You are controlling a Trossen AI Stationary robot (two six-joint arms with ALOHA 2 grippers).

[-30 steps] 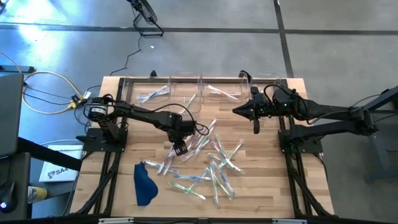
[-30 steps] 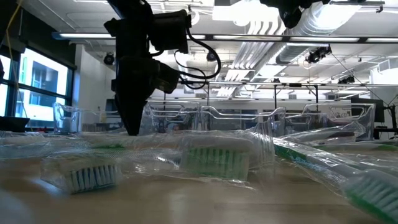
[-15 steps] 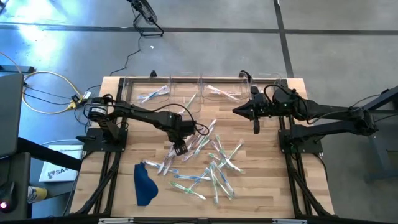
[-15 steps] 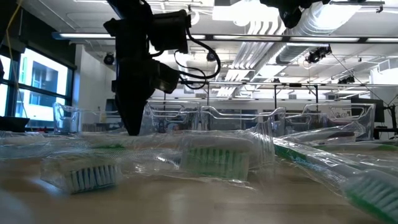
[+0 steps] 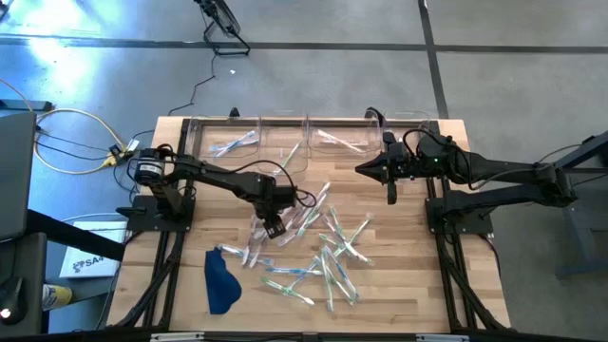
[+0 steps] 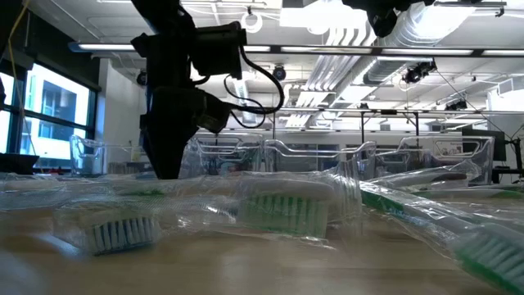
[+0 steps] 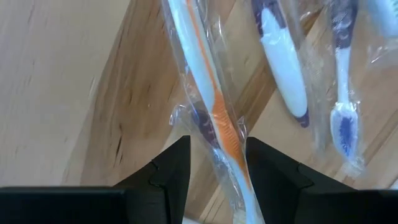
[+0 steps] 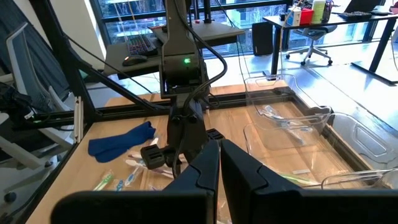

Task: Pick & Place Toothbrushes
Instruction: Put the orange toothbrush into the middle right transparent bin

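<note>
Over a wrapped toothbrush [image 7: 211, 106] with an orange-and-pale-blue handle, my left hand [image 5: 272, 226] has its fingers [image 7: 166, 171] partway open around the wrapper, pointing down at the wooden surface [image 5: 399, 285]. It sits at nine o'clock of the scattered toothbrushes [image 5: 328, 249]. My right hand [image 5: 364, 170] hangs fully closed and empty by the clear bins [image 5: 285, 128], at twelve o'clock of the pile.

Pale blue-and-orange toothbrush [image 7: 208, 93] in clear wrapper; purple-and-white toothbrush [image 7: 283, 62]; dark blue cloth [image 5: 220, 283]; pale wood table [image 5: 399, 304].
</note>
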